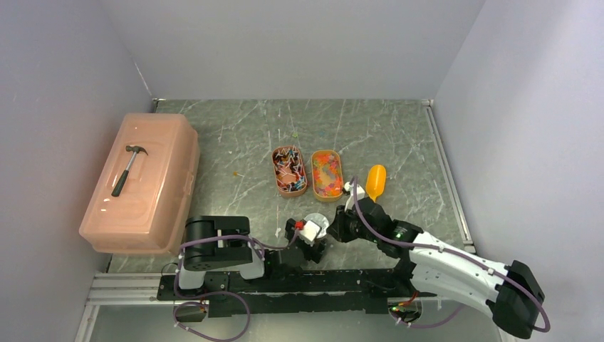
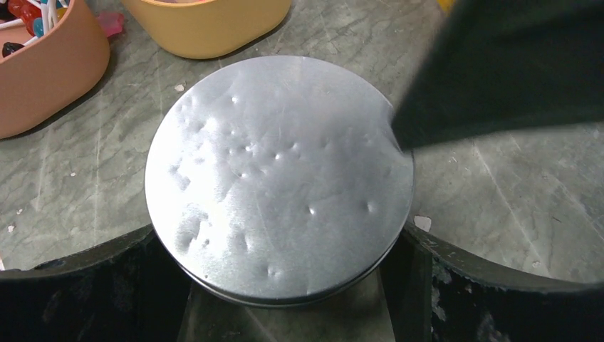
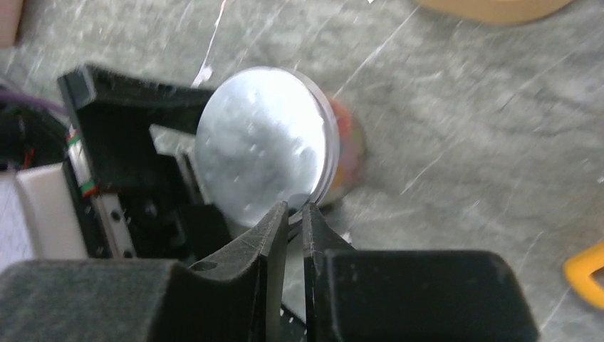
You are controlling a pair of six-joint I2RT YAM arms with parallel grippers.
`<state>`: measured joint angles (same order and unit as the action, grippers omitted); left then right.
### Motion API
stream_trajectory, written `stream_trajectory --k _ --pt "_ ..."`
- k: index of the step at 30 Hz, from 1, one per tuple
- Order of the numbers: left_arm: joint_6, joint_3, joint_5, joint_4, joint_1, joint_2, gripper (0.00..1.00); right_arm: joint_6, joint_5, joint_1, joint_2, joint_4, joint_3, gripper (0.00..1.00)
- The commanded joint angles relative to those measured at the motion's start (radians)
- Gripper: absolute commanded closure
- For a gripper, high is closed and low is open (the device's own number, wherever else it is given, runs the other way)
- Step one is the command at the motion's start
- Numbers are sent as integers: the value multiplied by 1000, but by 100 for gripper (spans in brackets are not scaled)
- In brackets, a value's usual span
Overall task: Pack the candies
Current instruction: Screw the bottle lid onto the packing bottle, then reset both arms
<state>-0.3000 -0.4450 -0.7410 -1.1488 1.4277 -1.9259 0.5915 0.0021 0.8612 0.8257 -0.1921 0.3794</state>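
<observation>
Left arm lies low along the bottom of the top view, folded short, wrist pointing toward frame centre. Left gripper (image 2: 278, 303) stands very wide, one finger on each side of a round tin (image 1: 314, 221). In its wrist view we see both fingers (image 2: 85, 299) against the tin's wall, so we log it as holding the tin.

Right arm reaches from the lower right corner up and left, wrist dipped to the same tin. Right gripper (image 3: 293, 214) is almost closed, only a thin slit left, its tips at the rim of the silver lid (image 2: 278, 178). A blurred orange-red patch shows under the lid's right edge in the right wrist view; we cannot tell what it is.

The candies (image 1: 327, 172) sit just above centre on the bench (image 1: 235, 135): lollipops in the brown tray (image 1: 292, 193), glossy ones in the orange tray (image 1: 328, 199) beside it.
</observation>
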Motion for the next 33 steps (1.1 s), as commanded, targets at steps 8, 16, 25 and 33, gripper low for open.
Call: stream_trajectory --k 8,16,25,33 --pt "-23 6 53 367 -19 -33 6 76 87 50 -115 -254 104 66" --pt "-54 -25 48 546 9 61 6 33 156 47 -118 -301 175 56" --pt "-122 -59 72 849 20 253 6 -9 180 41 -98 -309 229 52" --pt "-175 -108 140 1164 21 491 6 -61 218 35 -90 -339 295 48"
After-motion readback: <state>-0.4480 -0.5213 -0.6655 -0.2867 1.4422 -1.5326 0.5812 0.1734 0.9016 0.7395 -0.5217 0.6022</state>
